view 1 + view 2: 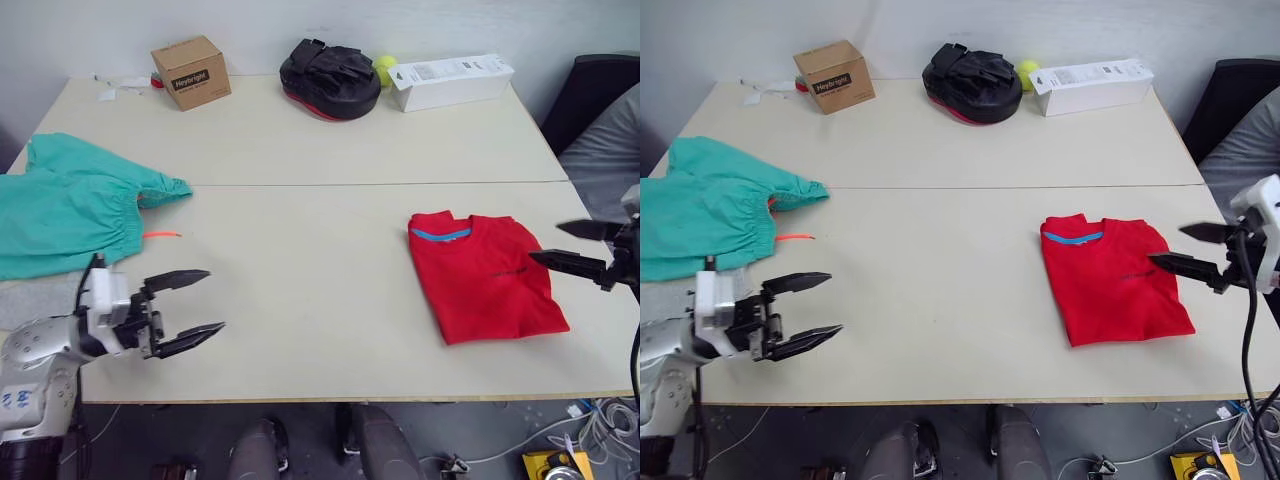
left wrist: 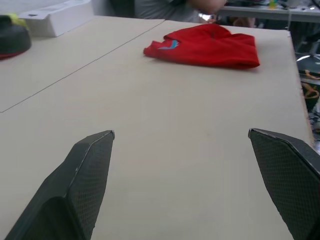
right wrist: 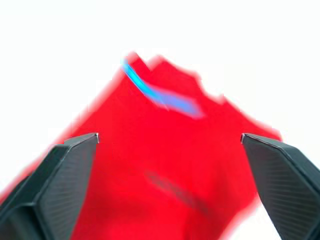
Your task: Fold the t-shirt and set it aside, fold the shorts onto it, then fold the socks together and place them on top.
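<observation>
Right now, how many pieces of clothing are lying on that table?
2, maybe more: a folded red shirt on the robot's right and green shorts spread at the left edge. A grey patch under the shorts might be socks; I cannot tell.

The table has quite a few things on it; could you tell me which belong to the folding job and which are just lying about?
For the job:
- folded red t-shirt, on the right
- teal-green shorts, unfolded at the left edge
- grey cloth beside the shorts, probably the socks

Lying about, along the far edge:
- cardboard box
- black padded mitt
- tennis ball
- long white box

Head stereo pair overlooking table, both wrist cameras facing t-shirt
</observation>
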### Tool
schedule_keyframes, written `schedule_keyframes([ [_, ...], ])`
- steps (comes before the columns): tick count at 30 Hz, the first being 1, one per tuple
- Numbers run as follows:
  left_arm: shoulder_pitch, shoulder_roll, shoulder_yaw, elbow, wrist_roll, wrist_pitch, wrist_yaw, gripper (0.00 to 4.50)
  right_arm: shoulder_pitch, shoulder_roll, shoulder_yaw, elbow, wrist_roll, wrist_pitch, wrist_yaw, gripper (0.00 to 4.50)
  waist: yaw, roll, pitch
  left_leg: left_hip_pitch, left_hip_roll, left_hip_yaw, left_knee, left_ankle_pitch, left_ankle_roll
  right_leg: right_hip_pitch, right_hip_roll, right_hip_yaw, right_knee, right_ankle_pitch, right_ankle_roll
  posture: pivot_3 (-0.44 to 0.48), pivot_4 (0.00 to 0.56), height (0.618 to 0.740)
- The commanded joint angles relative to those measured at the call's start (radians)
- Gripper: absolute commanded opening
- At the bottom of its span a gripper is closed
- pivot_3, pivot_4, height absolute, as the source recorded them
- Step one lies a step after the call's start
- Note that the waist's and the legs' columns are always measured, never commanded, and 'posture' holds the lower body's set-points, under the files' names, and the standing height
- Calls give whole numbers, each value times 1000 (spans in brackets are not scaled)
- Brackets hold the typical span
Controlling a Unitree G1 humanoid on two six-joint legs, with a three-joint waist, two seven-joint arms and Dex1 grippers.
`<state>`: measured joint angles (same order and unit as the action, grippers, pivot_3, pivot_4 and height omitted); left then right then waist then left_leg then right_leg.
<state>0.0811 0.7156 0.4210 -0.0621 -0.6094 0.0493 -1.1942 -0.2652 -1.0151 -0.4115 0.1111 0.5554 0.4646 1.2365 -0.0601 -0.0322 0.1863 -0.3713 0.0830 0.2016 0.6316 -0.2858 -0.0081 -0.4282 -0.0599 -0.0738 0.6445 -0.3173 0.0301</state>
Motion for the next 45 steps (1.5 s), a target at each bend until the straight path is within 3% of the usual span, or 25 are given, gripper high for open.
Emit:
schedule_keyframes([
  [1,86,-9,161,46,14,-53,77,4500,55,138,20,-79,-7,-285,84,4450,1,-1,0,0,0,0,0,0,0,0,0,0,0,0,0,0,150,740],
  [4,184,-30,283,113,29,-103,139,4500,99,255,92,-79,-37,-531,200,4450,0,0,0,0,0,0,-1,0,0,0,0,0,0,0,0,0,150,740],
  [10,333,-102,480,124,-17,-81,286,4500,185,406,215,-91,-143,-736,134,4450,5,-1,0,0,-1,0,3,-3,4,1,-3,0,1,0,-1,0,150,740],
  [16,489,-177,603,126,-59,-3,390,4500,235,479,248,-134,-235,-785,-61,4450,-2,-3,0,0,-1,0,4,-10,3,1,-5,-1,1,-1,-5,0,150,740],
  [22,447,-126,625,110,-117,127,491,4500,290,479,272,-249,-205,-743,-144,4450,4,-5,-2,1,-1,-5,4,-10,3,1,-5,-5,1,-3,-8,0,150,740],
  [28,315,19,500,5,-81,296,563,4500,305,468,271,-411,-86,-646,-193,4450,6,-10,-5,1,-1,-6,4,-10,3,3,-5,-5,2,-2,-9,0,150,740],
  [32,112,165,340,52,-31,451,633,4500,300,444,289,-495,-72,-610,-197,4450,7,-10,-5,1,-1,-6,4,-9,2,2,-5,-5,6,-2,-9,0,150,740],
  [36,-142,268,112,209,93,468,604,4500,277,453,321,-546,-63,-566,-224,4450,6,-11,-5,1,-1,-5,4,-5,-7,0,-4,-5,9,-2,-10,0,150,740],
  [40,-395,298,-103,428,245,416,546,4500,271,450,325,-555,-81,-542,-259,4450,6,-11,-5,2,0,-2,1,-1,-6,-2,-1,-3,10,-3,-11,0,150,740],
  [45,-551,288,-223,634,349,339,473,4500,283,446,317,-566,-94,-526,-292,4450,4,-11,-5,1,0,0,1,0,-6,-4,0,-1,11,-3,-11,0,150,740],
])
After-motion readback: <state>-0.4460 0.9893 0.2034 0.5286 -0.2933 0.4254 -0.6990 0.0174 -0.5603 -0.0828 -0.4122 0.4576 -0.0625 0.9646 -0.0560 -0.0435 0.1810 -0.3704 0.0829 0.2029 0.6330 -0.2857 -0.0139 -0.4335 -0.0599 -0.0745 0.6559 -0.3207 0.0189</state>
